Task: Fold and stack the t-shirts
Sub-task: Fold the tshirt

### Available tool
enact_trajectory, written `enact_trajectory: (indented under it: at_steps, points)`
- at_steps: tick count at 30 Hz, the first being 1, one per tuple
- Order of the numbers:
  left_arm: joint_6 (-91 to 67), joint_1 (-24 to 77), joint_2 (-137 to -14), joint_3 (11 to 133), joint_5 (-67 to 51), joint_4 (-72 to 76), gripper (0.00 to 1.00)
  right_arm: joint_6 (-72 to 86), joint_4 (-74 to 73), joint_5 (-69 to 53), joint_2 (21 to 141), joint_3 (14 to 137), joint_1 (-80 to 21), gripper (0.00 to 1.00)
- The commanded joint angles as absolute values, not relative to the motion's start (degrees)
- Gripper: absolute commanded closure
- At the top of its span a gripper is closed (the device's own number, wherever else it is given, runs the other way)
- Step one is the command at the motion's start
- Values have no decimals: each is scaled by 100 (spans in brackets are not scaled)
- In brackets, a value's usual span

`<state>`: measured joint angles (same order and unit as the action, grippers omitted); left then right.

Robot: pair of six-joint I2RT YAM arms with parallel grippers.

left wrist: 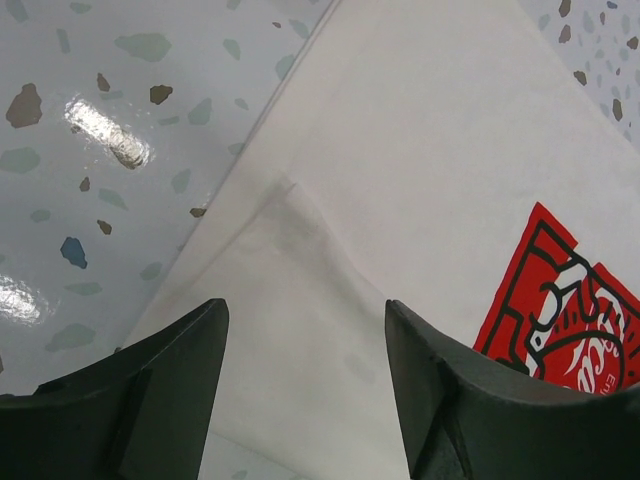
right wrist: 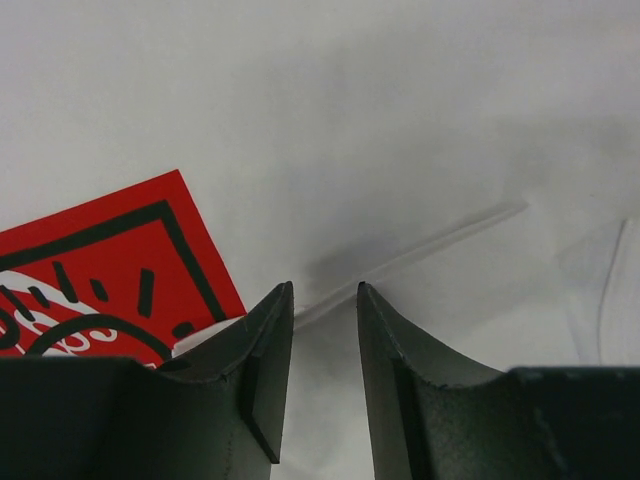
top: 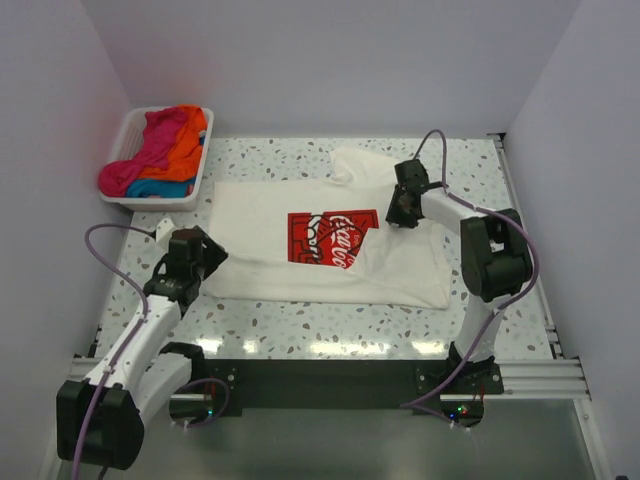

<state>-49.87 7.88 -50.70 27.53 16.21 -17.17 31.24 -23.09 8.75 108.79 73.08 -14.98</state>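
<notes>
From above, the arm bases [top: 100, 410] sit at the near edge of the table [top: 300, 322]. The shirt [top: 260, 225], cream-white with a red logo [top: 335, 238], lies spread mid-table, some cloth bunched at its far edge. The left gripper [top: 210, 257] is at its left edge, the right gripper [top: 396, 216] over its far right part. A pink, orange and blue heap [top: 165, 150] fills the basket [top: 150, 203] at the far left corner.

Left wrist: the left gripper [left wrist: 305, 310] is spread wide, released, over a folded flap at the shirt [left wrist: 430, 130] edge, beside bare table [left wrist: 120, 100].

Right wrist: the right gripper [right wrist: 325, 290] shows a narrow gap. A crease in the shirt [right wrist: 350, 100] runs into it beside the logo [right wrist: 110, 260]. It pinches no cloth.
</notes>
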Motion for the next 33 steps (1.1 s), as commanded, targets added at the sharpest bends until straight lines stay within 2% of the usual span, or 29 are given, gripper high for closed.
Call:
enact_trajectory:
  at_steps: [1, 6, 10, 19, 29, 33]
  points:
    - [-4834, 756, -5229, 3023, 1512, -1266, 30, 2971, -2136, 809, 11030, 7567, -1538, 63]
    - [-4860, 756, -5598, 3287, 1476, -1003, 27, 2909, -2206, 1080, 10978, 7357, -1529, 53]
    - [-4931, 765, -6308, 3524, 1477, -844, 28, 2997, -2057, 1046, 10724, 6840, -1328, 46]
    - [-5141, 1099, -7496, 3727, 1740, -571, 39, 2980, -1881, 843, 10521, 6407, -817, 44]
    - [-5379, 1107, -7743, 3735, 1881, -483, 41, 3023, -1819, 765, 10389, 6355, -817, 45]
    - [-5396, 1116, -7857, 3928, 1837, -536, 46, 3041, -1802, 756, 10248, 6381, -817, 45]
